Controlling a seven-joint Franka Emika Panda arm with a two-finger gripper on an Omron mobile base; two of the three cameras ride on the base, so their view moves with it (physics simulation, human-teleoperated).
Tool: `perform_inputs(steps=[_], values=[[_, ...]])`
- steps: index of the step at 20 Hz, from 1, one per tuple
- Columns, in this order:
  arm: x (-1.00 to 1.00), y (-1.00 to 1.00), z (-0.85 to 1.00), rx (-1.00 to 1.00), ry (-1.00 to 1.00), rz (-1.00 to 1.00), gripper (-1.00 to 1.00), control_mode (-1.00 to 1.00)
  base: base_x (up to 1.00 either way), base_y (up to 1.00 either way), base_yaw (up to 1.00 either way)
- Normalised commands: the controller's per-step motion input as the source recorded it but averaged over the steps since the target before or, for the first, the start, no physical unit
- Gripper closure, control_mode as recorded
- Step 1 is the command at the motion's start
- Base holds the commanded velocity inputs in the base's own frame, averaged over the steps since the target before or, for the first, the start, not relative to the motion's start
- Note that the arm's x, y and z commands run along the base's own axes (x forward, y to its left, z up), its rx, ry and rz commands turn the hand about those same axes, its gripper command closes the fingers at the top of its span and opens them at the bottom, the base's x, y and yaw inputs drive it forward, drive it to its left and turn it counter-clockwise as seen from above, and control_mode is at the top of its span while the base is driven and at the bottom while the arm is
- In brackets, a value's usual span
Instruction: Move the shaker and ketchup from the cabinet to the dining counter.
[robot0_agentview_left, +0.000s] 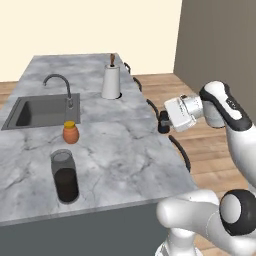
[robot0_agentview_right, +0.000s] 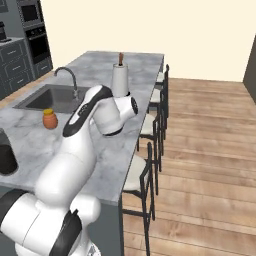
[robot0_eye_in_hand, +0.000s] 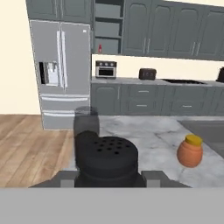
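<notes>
Between end effector (robot0_eye_in_hand: 108, 177) fingers, shaker (robot0_eye_in_hand: 107, 156) gripped

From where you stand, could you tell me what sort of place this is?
A home kitchen, by the look of it: a marble island counter with an inset sink and curved faucet, a steel fridge, and dark wall cabinets above a toaster oven.
</notes>
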Motion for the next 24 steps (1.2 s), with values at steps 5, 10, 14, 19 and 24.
perform_inputs(steps=[5,10,14,19,24], values=[[0.42,0.10,-0.48,0.00,-0.09,0.00,1.00,-1.00,0.00,0.00,0.00],[0.42,0.00,-0.29,-0.01,0.00,0.01,1.00,-1.00,0.00,0.00,0.00],[0.24,-0.10,-0.26,0.00,0.06,0.04,1.00,-1.00,0.00,0.00,0.00],[0.20,-0.06,-0.32,0.00,0.10,0.10,1.00,-1.00,0.00,0.00,0.00],[0.28,0.00,-0.27,0.03,0.08,0.09,1.00,-1.00,0.00,0.00,0.00]])
